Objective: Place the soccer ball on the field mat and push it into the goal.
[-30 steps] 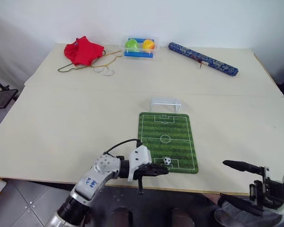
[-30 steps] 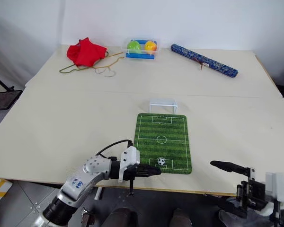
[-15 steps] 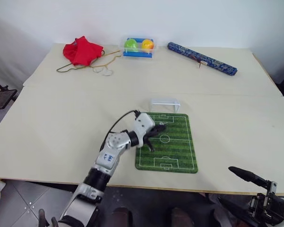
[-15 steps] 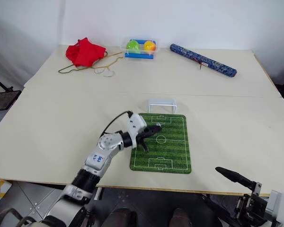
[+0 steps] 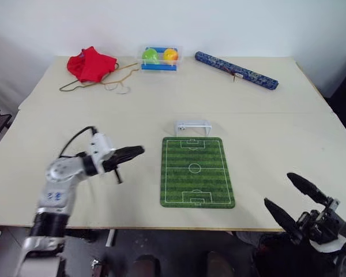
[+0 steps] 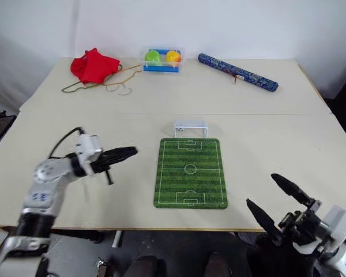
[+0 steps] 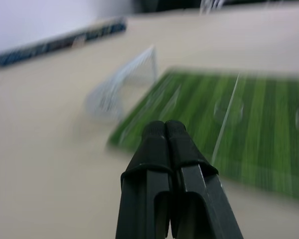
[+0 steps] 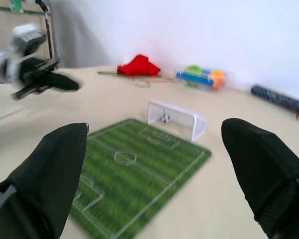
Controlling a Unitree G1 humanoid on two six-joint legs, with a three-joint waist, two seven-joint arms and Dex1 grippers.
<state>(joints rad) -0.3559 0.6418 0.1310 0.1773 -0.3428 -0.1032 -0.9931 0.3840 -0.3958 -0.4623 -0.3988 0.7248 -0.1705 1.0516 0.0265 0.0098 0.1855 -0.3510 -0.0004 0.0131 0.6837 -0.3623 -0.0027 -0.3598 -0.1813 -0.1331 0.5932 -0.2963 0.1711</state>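
Note:
The green field mat (image 5: 196, 171) lies flat near the table's front edge, with the white goal (image 5: 191, 127) standing at its far end. The soccer ball (image 8: 165, 118) sits inside the goal mouth. My left gripper (image 5: 135, 151) is shut and holds nothing. It hovers over bare table to the left of the mat, pointing toward it. In the left wrist view its closed fingertips (image 7: 164, 130) aim at the goal (image 7: 122, 84) and the mat (image 7: 239, 124). My right gripper (image 5: 279, 189) stands open and empty off the table's front right edge.
Along the far edge lie a red cloth (image 5: 89, 62) with loose strings, a clear box (image 5: 158, 56) holding a green and an orange ball, and a long blue patterned tube (image 5: 236, 70). A seam crosses the table behind the goal.
The ball left the mat's near end and now lies in the goal. My left gripper swept up the mat, then swung away left. The right gripper rose slightly. The camera also shifted.

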